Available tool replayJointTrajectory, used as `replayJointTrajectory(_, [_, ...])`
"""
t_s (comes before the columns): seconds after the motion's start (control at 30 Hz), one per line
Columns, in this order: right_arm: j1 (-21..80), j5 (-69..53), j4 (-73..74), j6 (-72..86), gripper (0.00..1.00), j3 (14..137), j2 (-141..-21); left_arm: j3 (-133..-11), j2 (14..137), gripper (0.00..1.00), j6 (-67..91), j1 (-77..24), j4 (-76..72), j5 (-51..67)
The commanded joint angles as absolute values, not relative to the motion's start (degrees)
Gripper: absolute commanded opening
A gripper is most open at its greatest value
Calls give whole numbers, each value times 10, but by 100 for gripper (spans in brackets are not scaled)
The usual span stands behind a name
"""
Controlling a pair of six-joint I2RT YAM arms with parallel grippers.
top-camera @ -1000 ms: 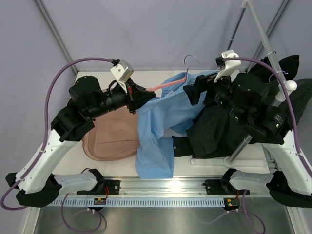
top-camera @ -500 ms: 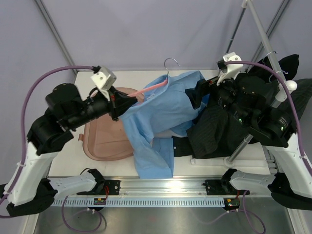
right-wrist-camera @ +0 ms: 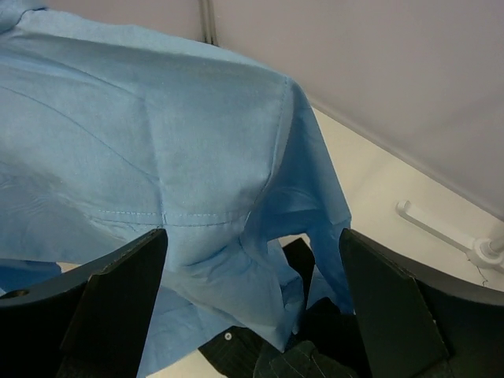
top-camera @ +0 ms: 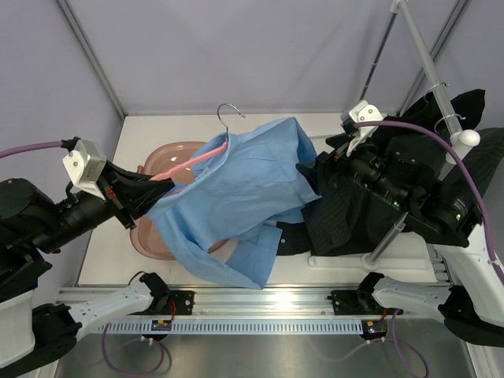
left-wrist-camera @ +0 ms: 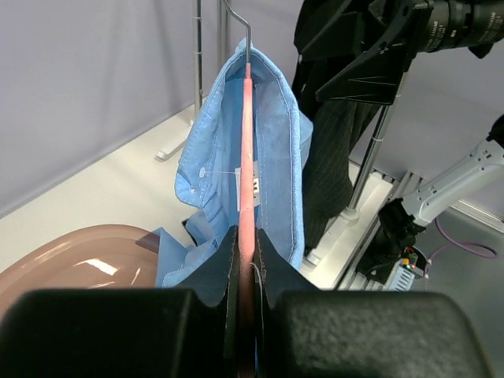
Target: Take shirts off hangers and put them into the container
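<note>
Table (top-camera: pixel 153 130): white top, fills mid of top view; arm bases along bottom edge.
Light blue shirt (top-camera: pixel 236 189): centre of top view, on the hanger, raised off table, spread wide; lower left part hangs over the container, hem near bottom centre. Collar at top of L wrist view (left-wrist-camera: pixel 276 142). Fills upper left of R wrist view (right-wrist-camera: pixel 142 142).
Pinstripe shirt (top-camera: pixel 346 213): right of centre, just beside blue shirt, draped low by rack foot.
Black shirt (top-camera: pixel 461 106): upper right, hanging on the rack pole.
Container (top-camera: pixel 177 150): left of centre on table, pinkish-brown, mostly hidden under blue shirt; rim shows lower left in L wrist view (left-wrist-camera: pixel 71 260).
Rack pole (top-camera: pixel 429 71): grey, slants down from upper right corner.
Right gripper (top-camera: pixel 309 169): right of centre, at blue shirt's right shoulder; jaws spread wide, grasping nothing (right-wrist-camera: pixel 252 307). Contact w/ cloth: can't tell.
Left gripper (top-camera: pixel 153 193): left side; jaws clenched on end of pink hanger (left-wrist-camera: pixel 246 260), cloth just beyond them.
Pink hanger (top-camera: pixel 193 161): inside blue shirt, runs up-right from L jaws; silver hook above collar.
</note>
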State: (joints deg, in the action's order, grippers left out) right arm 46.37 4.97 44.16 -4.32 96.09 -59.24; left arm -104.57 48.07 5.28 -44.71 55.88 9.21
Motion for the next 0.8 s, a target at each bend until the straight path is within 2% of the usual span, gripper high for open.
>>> replayJointTrajectory(0.0, [462,-18,397,-94,99,946,-596,-1070,470,0,71,-446,534,127])
replayJointTrajectory(0.27, [463,-23,382,-91,98,933,-628,-1086,462,0,76,-447,541,145])
replayJointTrajectory(0.43, [463,18,365,-85,91,904,-621,-1109,468,0,71,-446,554,149])
replayJointTrajectory(0.5, [463,40,370,-83,85,898,-620,-1122,469,0,68,-446,560,151])
replayJointTrajectory(0.57, [462,51,372,-81,75,893,-617,-1135,474,0,63,-447,566,148])
replayJointTrajectory(0.6, [463,52,374,-78,52,891,-616,-1137,474,0,63,-446,567,148])
replayJointTrajectory(0.63, [463,54,377,-77,38,890,-617,-1138,474,0,62,-446,567,146])
replayJointTrajectory(0.67, [462,65,381,-76,28,889,-618,-1139,474,0,61,-447,568,142])
replayJointTrajectory(0.7, [462,71,389,-72,2,890,-619,-1143,475,0,60,-446,569,140])
replayJointTrajectory(0.77, [463,96,389,-72,0,881,-617,-1145,475,0,57,-446,569,135])
